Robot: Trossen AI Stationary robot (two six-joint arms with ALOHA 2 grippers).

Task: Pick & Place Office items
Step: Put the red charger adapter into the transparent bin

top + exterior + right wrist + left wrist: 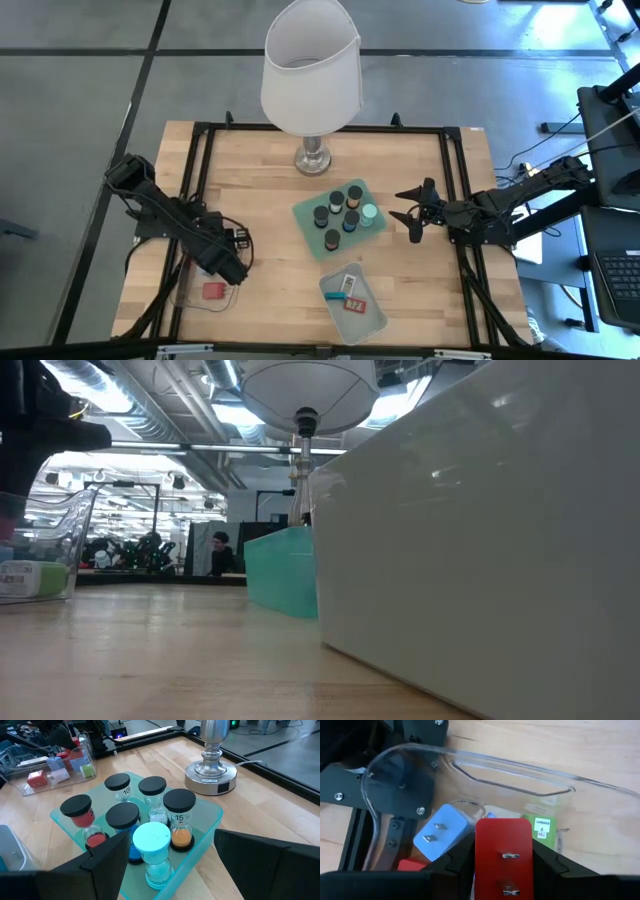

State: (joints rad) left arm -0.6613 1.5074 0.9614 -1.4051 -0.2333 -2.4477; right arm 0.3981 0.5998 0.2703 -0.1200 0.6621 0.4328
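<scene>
My left gripper (502, 870) is inside the clear bin (470, 762) near the table's left front corner and is shut on a red block (502, 845) with two metal prongs. A blue block (442, 832), a green block (540, 827) and another red piece (412, 865) lie on the bin floor. In the high view my left gripper (226, 270) is over that bin (190, 295). My right gripper (412, 215) is open, just right of the mint tray (305, 215), where several dark-topped cylinders (122, 815) and a mint-topped one (157, 840) stand upright. My left gripper pinches the red block between its two fingers (457, 857), one on each long side (482, 855). The fingers slant down into the bin from above. The pronged face is turned toward the wrist camera. The block is lifted clear of the bin floor.
A white-shaded lamp (312, 70) stands on its metal base (212, 772) at the far middle of the table. A second tray (355, 300) with flat red, teal and white pieces sits near the front edge. A black frame (200, 140) runs around the tabletop. Bare wood lies between trays and bin.
</scene>
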